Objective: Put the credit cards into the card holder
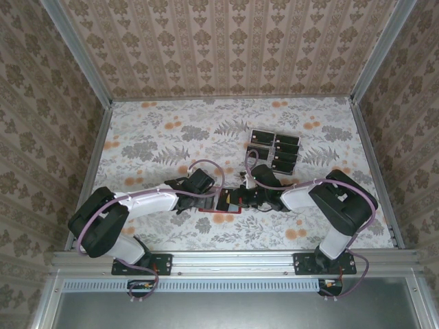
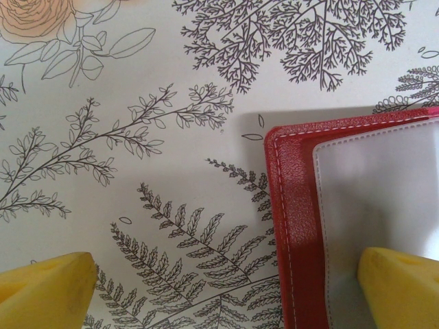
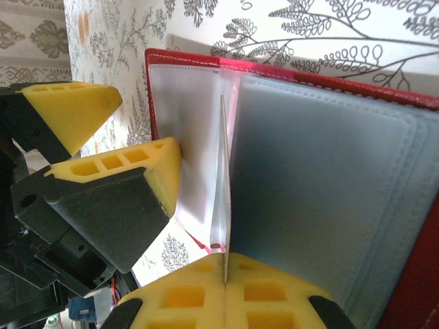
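The red card holder (image 1: 206, 222) lies open on the floral table between the two arms. In the right wrist view its clear plastic leaves (image 3: 322, 185) are spread, and one thin leaf (image 3: 223, 171) stands upright on edge. My right gripper (image 3: 225, 264) is shut on the lower edge of that leaf. My left gripper (image 2: 226, 295) is open and straddles the holder's red left edge (image 2: 295, 226); one yellow finger (image 2: 401, 288) rests on the clear pocket, the other (image 2: 41, 295) is over the bare table. Several black credit cards (image 1: 274, 147) lie grouped behind the right arm.
Patterned walls and metal rails enclose the table (image 1: 158, 137). The left gripper's fingers (image 3: 147, 171) sit right beside the raised leaf in the right wrist view. Open tabletop lies at the back left.
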`<state>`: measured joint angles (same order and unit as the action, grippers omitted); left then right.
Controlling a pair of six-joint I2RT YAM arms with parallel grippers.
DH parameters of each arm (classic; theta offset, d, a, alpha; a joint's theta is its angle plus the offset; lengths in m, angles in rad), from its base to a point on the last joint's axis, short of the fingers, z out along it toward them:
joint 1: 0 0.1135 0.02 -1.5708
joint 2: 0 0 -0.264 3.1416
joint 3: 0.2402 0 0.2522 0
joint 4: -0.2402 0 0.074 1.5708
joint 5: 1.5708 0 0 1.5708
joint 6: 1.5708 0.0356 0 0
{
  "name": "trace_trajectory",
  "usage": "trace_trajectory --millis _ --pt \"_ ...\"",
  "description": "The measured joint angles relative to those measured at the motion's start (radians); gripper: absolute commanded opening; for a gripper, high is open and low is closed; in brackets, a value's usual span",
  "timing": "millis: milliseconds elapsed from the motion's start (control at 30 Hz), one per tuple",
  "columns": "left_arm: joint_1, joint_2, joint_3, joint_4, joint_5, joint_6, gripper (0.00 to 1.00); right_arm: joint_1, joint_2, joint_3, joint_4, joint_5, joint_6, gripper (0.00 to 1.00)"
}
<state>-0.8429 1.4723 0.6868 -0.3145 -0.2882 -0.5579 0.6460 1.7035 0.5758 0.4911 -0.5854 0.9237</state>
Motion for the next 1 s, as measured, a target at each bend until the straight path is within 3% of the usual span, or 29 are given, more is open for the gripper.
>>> trace_trajectory --millis 1000 --pt "0.0 0.0 -0.004 0.001 -0.015 -0.008 1.0 -0.013 0.091 0.054 0.022 -0.078 0.018 0.0"
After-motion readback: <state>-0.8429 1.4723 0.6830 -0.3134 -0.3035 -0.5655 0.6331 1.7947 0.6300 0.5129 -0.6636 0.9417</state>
